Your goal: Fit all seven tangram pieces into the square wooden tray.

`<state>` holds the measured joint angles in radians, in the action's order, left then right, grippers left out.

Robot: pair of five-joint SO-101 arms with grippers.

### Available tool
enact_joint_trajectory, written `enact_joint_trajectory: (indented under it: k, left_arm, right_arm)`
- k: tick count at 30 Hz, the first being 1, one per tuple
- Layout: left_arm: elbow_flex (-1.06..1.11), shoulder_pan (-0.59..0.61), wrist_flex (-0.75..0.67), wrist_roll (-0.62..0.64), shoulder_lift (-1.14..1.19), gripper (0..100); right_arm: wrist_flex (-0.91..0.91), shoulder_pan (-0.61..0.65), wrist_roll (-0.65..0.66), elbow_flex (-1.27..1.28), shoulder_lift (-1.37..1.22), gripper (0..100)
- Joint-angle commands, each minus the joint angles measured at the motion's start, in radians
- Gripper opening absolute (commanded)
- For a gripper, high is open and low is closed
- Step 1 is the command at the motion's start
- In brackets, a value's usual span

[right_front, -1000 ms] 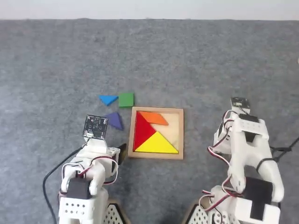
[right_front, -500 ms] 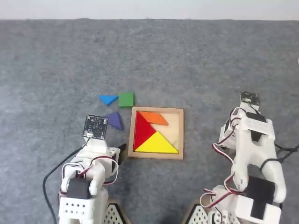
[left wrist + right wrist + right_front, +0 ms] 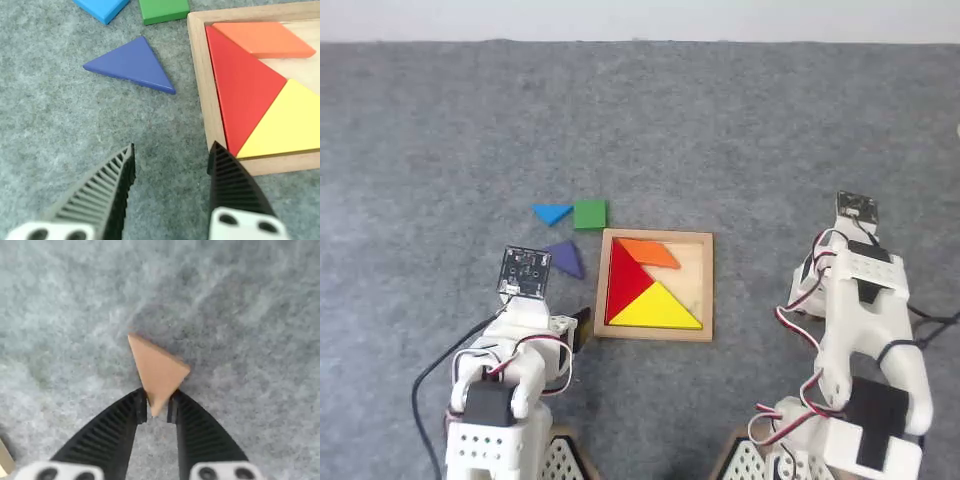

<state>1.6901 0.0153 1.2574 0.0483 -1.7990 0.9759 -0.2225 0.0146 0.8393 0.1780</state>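
On the grey worktop (image 3: 440, 130), a light-blue triangle (image 3: 552, 213), a green square (image 3: 589, 213) and a purple triangle (image 3: 565, 258) lie loose just left of the square wooden tray (image 3: 706, 290). The left tool (image 3: 173, 147) hangs wide open and empty beside the tray's near left corner. A red triangle (image 3: 625, 280), an orange piece (image 3: 648, 252) and a yellow triangle (image 3: 657, 308) sit inside the tray. Well to the right, the right tool (image 3: 157, 402) pinches one corner of a tan triangle (image 3: 157, 367).

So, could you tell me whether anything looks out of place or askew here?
Only the grip: the right gripper pinches the tan triangle by one tip, so most of it sticks out beyond the gripper. The pieces in the tray look flush, and nothing looks damaged.
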Motion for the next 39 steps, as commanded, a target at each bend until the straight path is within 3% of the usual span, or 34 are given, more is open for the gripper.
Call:
enact_joint_trajectory:
  k: [1,8,12,16,28,39]
  left_arm:
    - [-0.007,0.006,0.005,-0.003,-0.020,24]
    - [-0.007,0.006,0.005,-0.003,-0.020,24]
    - [-0.007,0.006,0.005,-0.003,-0.020,24]
    - [-0.007,0.006,0.005,-0.003,-0.020,24]
    - [-0.007,0.006,0.005,-0.003,-0.020,24]
    - [-0.007,0.006,0.005,-0.003,-0.020,24]
  right_arm:
    - [-0.013,-0.001,-0.002,-0.044,0.004,6.1]
    - [-0.018,0.008,0.000,-0.058,0.012,7.2]
    - [-0.010,-0.045,0.012,-0.110,0.007,17.7]
    - [-0.016,-0.015,0.120,-0.118,-0.001,26.9]
    - [-0.019,0.110,0.152,-0.086,-0.068,26.2]
    - [0.061,0.062,0.157,-0.249,-0.243,26.2]
